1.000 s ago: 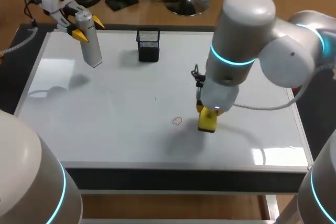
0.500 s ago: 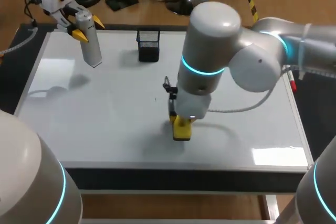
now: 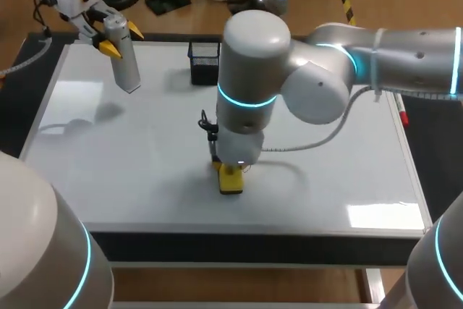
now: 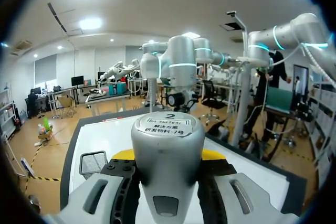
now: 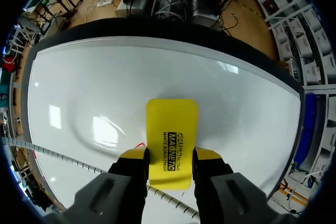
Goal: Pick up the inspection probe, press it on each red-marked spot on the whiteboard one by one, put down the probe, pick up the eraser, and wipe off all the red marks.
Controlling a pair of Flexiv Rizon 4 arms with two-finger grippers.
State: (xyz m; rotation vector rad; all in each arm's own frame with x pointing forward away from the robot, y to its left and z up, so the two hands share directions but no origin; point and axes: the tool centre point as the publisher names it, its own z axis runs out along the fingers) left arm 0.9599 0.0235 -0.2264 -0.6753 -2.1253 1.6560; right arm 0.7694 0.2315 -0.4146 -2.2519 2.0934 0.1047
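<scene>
The right end effector (image 5: pixel 169 160) grips the yellow eraser (image 3: pixel 231 181) between both fingers, narrowed onto its sides. The eraser is just above the whiteboard (image 3: pixel 145 171), about the middle from left to right and towards the near edge. A trace of red mark (image 5: pixel 139 145) shows just beside the eraser. At the far left corner of the whiteboard, the left end effector (image 3: pixel 121 40) clasps the grey inspection probe (image 3: pixel 126 66) by its upper part, roughly upright. A black mesh basket (image 3: pixel 205 61) stands at the far edge.
</scene>
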